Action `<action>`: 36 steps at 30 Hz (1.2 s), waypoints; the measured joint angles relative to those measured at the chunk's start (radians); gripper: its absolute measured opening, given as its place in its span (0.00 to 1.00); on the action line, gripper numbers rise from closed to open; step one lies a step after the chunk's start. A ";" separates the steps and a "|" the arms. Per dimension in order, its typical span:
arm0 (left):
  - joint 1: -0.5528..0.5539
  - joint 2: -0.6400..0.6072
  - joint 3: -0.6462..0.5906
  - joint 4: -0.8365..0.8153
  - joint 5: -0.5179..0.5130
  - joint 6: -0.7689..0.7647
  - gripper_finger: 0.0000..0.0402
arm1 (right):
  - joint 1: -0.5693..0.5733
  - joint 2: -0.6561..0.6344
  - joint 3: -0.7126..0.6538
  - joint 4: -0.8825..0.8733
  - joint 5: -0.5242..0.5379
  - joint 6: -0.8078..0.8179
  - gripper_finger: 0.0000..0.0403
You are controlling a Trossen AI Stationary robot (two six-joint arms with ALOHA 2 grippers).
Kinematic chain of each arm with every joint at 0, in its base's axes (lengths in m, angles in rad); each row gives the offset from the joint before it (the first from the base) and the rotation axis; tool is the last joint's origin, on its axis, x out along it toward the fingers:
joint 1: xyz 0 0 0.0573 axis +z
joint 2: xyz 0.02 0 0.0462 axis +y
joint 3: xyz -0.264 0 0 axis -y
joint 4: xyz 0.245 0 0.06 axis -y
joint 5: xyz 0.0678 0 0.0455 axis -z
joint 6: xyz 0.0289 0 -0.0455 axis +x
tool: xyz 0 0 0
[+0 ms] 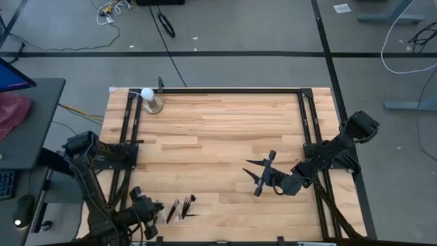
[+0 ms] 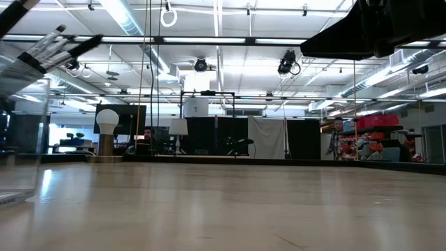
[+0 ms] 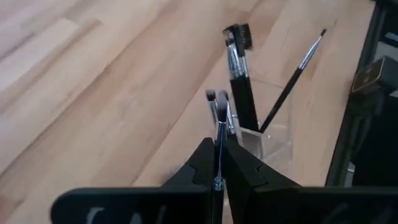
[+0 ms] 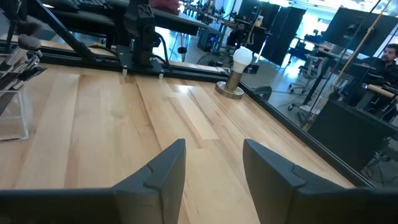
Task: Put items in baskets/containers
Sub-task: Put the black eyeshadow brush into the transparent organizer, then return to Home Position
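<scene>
My left gripper [image 1: 156, 207] is near the table's near-left corner, shut on a thin makeup brush [image 3: 219, 134] whose dark tip [image 3: 222, 98] reaches toward the clear organizer [image 3: 272, 138]. Several brushes stand tilted in the organizer, among them a comb-headed one [image 3: 238, 43] and a thin one [image 3: 297, 73]. In the high view they show as dark strokes [image 1: 183, 207] just right of the gripper. The low view shows the organizer [image 2: 24, 111] at its left edge, with brush ends [image 2: 59, 45] sticking out above. My right gripper [image 1: 262, 175] is open above the table's right half, away from them. My left gripper pinches the thin brush by its shaft [image 3: 219, 163] between the two fingers [image 3: 245, 171]. The brush lies along the fingers and sticks out forward past their ends. It is lifted clear of the table, its tip near the organizer's rim; whether it touches the organizer, I cannot tell.
A white ball on a metal stand [image 1: 149, 100] sits at the table's far-left corner, also in the right wrist view [image 4: 239, 65]. Black frame rails [image 1: 304, 123] run along the left and right sides. Bare wood [image 1: 218, 143] spreads between the two arms.
</scene>
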 joint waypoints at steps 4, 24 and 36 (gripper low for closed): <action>0.001 0.000 0.000 0.017 0.019 0.000 0.08 | 0.000 0.000 0.000 0.000 0.000 0.000 0.40; 0.001 -0.077 0.015 -0.058 -0.075 -0.054 0.43 | -0.006 0.000 0.000 0.000 -0.060 0.010 0.40; 0.146 -0.185 0.016 -0.048 -0.246 0.441 0.24 | -0.116 0.000 0.000 -0.001 -0.399 0.106 0.40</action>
